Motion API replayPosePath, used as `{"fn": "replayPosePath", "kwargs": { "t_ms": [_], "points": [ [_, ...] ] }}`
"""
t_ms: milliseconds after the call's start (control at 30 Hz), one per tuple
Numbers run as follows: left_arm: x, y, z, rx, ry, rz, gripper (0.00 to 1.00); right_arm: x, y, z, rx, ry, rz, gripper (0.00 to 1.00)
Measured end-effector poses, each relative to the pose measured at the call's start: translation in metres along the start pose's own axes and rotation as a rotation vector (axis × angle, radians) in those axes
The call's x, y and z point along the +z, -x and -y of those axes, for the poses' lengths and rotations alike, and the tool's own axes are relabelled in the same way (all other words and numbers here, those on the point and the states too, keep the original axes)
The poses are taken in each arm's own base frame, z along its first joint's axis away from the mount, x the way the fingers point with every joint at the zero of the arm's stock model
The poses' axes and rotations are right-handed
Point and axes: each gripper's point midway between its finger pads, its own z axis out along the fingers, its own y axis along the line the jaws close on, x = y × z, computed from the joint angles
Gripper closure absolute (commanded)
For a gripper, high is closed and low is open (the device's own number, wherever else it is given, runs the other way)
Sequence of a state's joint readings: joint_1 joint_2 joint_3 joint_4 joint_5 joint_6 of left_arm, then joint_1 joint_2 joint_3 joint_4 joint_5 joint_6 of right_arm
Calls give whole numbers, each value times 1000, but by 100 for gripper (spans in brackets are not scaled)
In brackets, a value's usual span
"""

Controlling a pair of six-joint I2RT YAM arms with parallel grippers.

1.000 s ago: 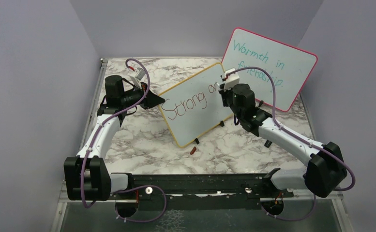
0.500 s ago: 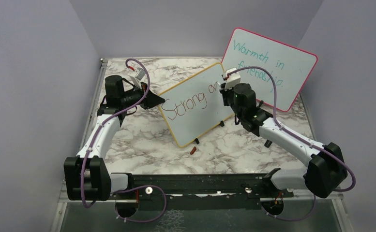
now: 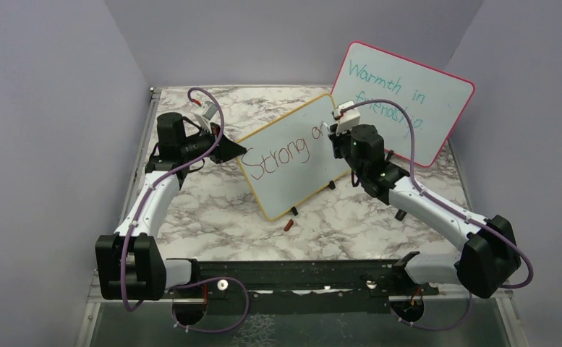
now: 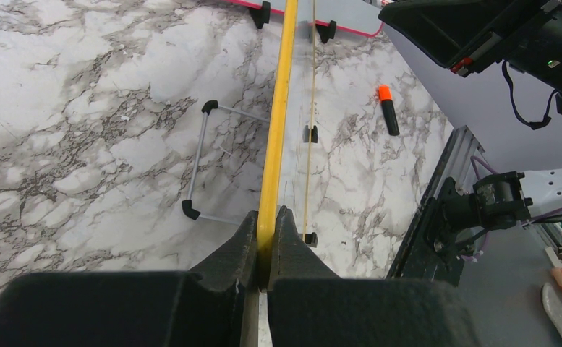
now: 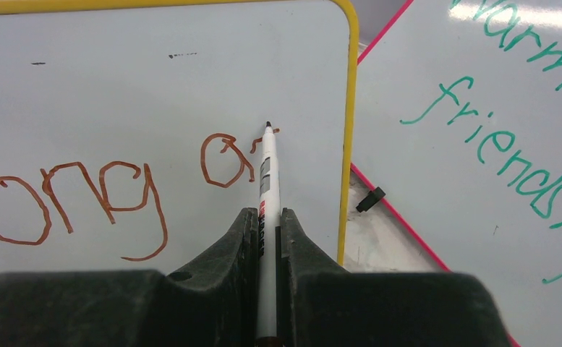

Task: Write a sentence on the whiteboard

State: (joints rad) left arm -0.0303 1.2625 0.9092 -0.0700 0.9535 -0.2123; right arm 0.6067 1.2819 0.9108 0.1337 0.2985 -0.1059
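Two claws are each closed on something. The left claw (image 4: 267, 217) has its dark fingers pinched narrowly on the yellow edge of the whiteboard (image 4: 286, 87). From the left wrist view the frame runs straight away from the jaws as a thin line. The right claw (image 5: 267, 214) clamps the white barrel of a marker (image 5: 267, 170), which sticks out past the fingertips. Its dark tip rests on the board surface at a small red-brown stroke, just right of the letter "a" and close to the frame's right edge. The sentence (image 3: 281, 156) so far reads "Strong a" in red-brown handwriting, slanting up across the board. From above, the whiteboard (image 3: 292, 155) stands tilted near the middle of the marble tabletop (image 3: 213, 210) on small black feet (image 3: 294, 211); the left claw (image 3: 233, 152) grips its left end and the right claw (image 3: 335, 136) meets its upper right part. A thin wire stand (image 4: 198, 159) lies on the tabletop beside the board on its back side. Behind and to the right leans a pink-framed board (image 3: 437, 108) with teal writing — "Warmth in" on top and a second line partly hidden by the right arm. A small dark piece with an orange end (image 4: 388, 108) lies on the tabletop on the board's front side, apart from it.
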Motion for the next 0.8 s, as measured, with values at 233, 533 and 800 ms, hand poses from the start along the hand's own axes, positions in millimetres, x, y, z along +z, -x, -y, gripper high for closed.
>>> {"fn": "replayPosePath", "kwargs": {
  "t_ms": [233,533,800],
  "points": [
    [0,0,0,0,0,0,100,4,-2,-2,-2,6,-7,99],
    [0,0,0,0,0,0,100,6,-2,-3,-3,7,-12,99],
    [0,0,0,0,0,0,100,3,-6,-4,7,13,-25,99]
  ]
}}
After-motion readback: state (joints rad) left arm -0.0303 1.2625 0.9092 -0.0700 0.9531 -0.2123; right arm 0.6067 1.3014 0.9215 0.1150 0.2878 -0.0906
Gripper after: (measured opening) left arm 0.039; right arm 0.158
